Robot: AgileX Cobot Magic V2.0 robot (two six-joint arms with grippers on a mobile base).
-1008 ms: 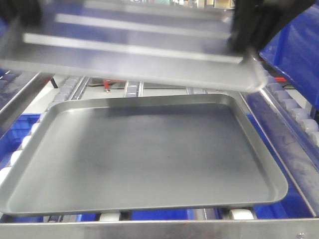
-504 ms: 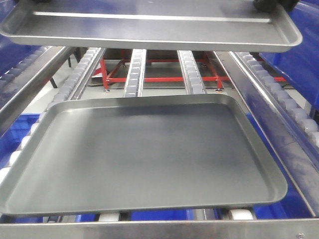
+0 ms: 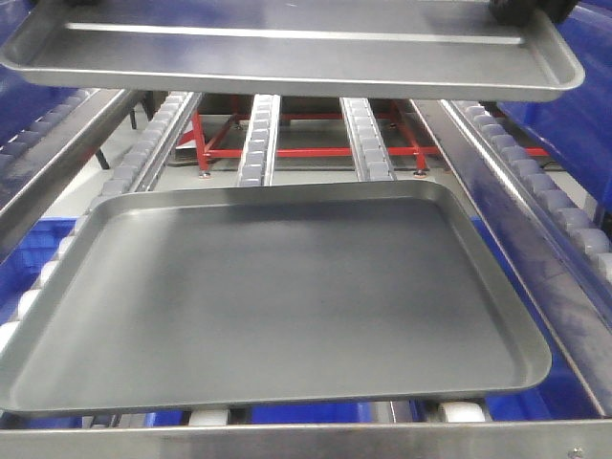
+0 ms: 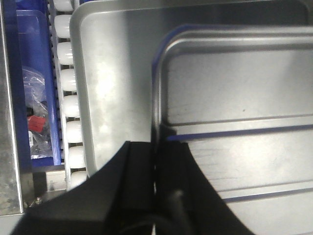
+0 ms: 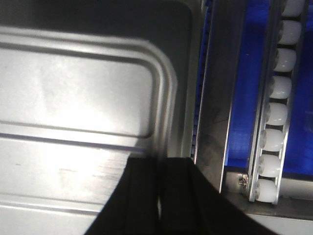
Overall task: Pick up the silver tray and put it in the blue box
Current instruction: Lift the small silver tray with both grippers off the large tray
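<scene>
The silver tray [image 3: 287,48] hangs level at the top of the front view, its long ridges showing. My left gripper [image 4: 155,147] is shut on its left rim, one finger inside the tray [image 4: 234,88] and one outside. On the opposite rim my right gripper [image 5: 160,164] is shut on the same tray [image 5: 73,88]; a black bit of it [image 3: 521,10] shows in the front view. Blue plastic walls [image 3: 583,105] rise at the right edge; I cannot tell whether they belong to the blue box.
Directly beneath lies a larger dull-grey flat tray [image 3: 277,296] on white roller tracks [image 3: 258,143], between slanted metal side rails [image 3: 535,191]. A red frame [image 3: 306,148] sits behind. Below the rollers a blue bin [image 4: 34,98] holds a plastic bag.
Two seconds ago the silver tray was tilted, blurred and lower over the grey tray. It has since risen and levelled, and has hardly moved in the last half second.
</scene>
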